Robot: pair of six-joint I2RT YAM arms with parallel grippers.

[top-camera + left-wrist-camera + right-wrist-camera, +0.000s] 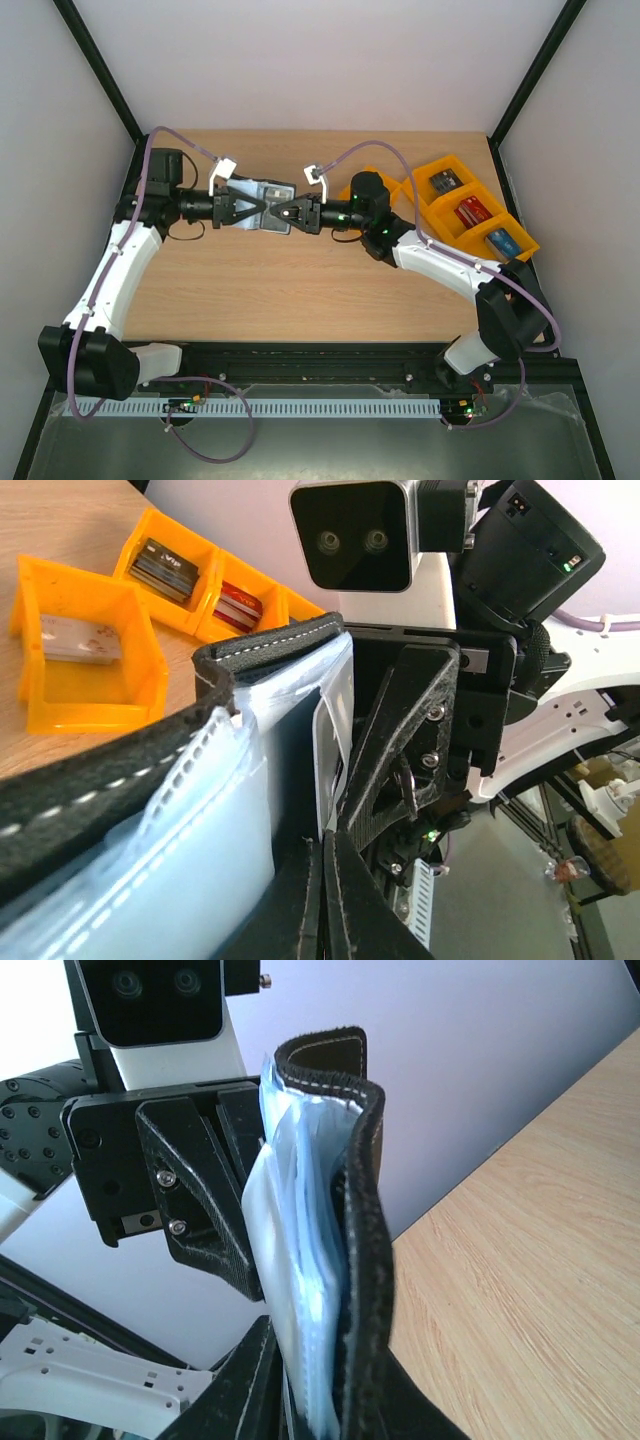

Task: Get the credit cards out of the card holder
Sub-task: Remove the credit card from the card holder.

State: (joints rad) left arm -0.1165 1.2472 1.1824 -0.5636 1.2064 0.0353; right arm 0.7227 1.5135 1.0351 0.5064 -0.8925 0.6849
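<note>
Top external: left pincer (263, 212) and right pincer (285, 213) both clamp the card holder (270, 190) (opened, upright) above the desk (300, 290).

Black card holder (262, 193), open, pale-blue pockets, held aloft, red credit card (470, 211) in tray (440, 214)

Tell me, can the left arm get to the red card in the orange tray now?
Probably not: the left gripper is shut on the card holder, and the right arm lies between it and the red card.

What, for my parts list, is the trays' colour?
Trays are orange; clearest in left wrist view.
</note>
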